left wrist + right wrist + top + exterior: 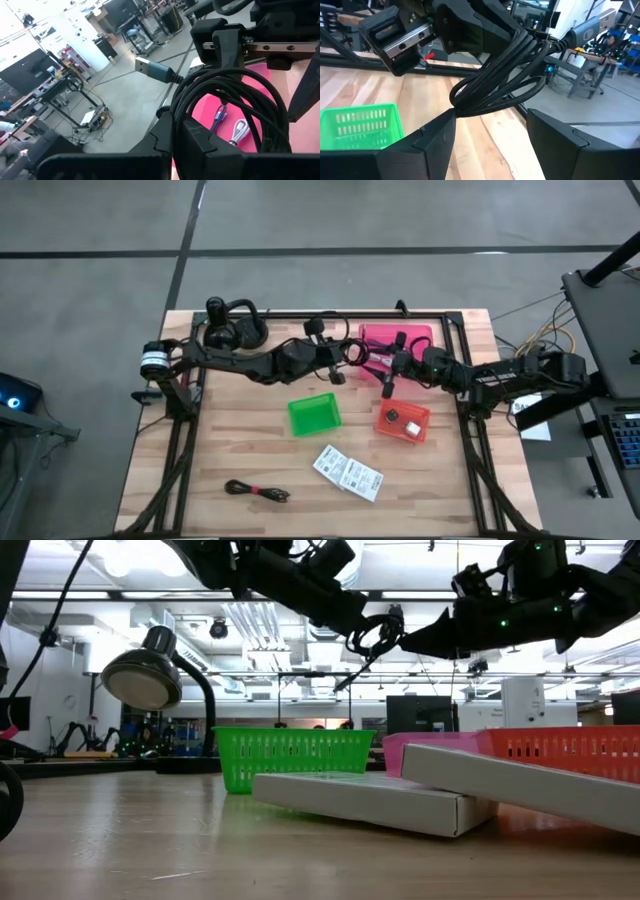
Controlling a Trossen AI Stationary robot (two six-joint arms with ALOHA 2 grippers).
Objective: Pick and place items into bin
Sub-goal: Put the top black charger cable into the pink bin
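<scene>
Evidently, a coiled black cable (495, 87) is pinched by the left gripper (345, 363) above the pink bin (415, 335), presumably for a handover; the right gripper (490, 135) is spread beside it.

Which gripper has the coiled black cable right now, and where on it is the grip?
The left gripper holds the coiled black braided cable, jaws shut on the bundled loops, USB plug free. The right gripper is open beside it, holding nothing.
</scene>
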